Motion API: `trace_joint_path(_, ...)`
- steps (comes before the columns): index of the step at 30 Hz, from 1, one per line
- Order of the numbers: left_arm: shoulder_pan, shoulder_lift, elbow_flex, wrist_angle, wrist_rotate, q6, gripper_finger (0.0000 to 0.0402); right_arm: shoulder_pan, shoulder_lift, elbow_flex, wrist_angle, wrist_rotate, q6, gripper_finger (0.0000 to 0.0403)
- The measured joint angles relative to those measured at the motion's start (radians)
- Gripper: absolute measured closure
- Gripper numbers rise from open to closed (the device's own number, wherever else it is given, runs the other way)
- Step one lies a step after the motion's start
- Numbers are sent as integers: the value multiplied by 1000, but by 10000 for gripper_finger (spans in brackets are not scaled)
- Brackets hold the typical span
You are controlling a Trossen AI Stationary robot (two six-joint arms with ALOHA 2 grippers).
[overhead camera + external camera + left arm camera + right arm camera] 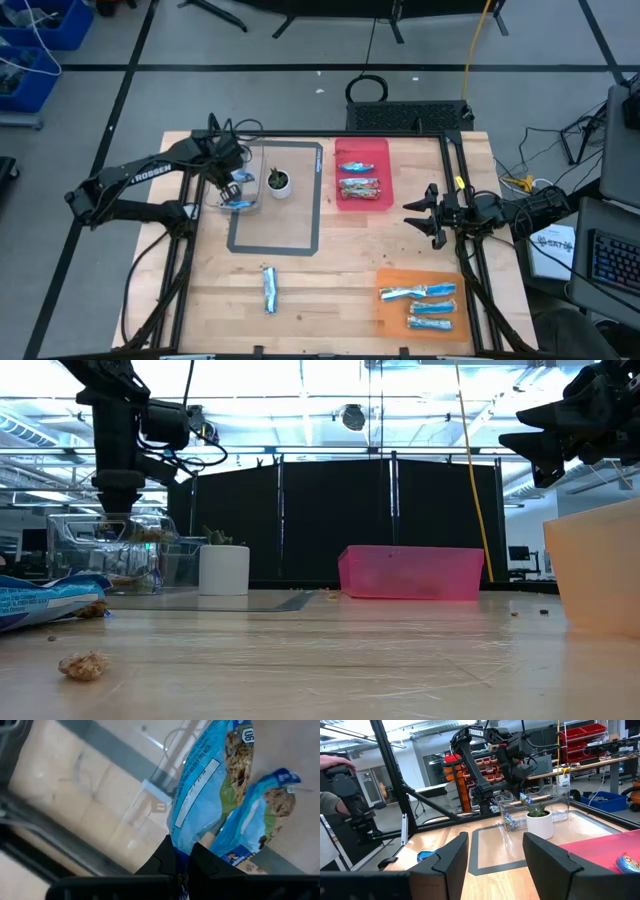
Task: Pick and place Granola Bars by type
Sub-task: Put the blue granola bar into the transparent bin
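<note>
Blue foil caught the eye first: the left gripper point(236, 186) hung over a clear plastic bin point(243, 178) near the table's back left, its fingers point(167, 860) pinched tight on the crimped end of a blue granola bar point(202, 790), with a second blue bar point(260, 815) lying just beside it in the bin. Next to the bin stood a small potted plant point(278, 182) in a white pot, the plant inside a grey taped rectangle point(277, 200). Off at the table's right edge the right gripper point(428, 214) waited above the wood, its jaws standing apart and holding nothing. A pink tray point(362, 172) at the back held a blue bar and two brownish ones, while an orange tray point(424, 302) at the front right held four blue bars point(428, 306). One more blue bar point(269, 288) lay alone on the bare wooden table point(330, 290) towards the front. A person's hand point(335, 762) showed at a stand beyond the table.
</note>
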Motion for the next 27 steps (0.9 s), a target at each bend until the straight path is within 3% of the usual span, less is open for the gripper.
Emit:
trace_joint_path(7,30,5,10,-4,-11,-168,386,0,0,0,0,0,0,220)
trace_joint_path(16,34,105,10,18,19,-309,386,0,0,0,0,0,0,220)
trace_joint_path(27,24,125,-24,125,24,-378,386,0,0,0,0,0,0,220)
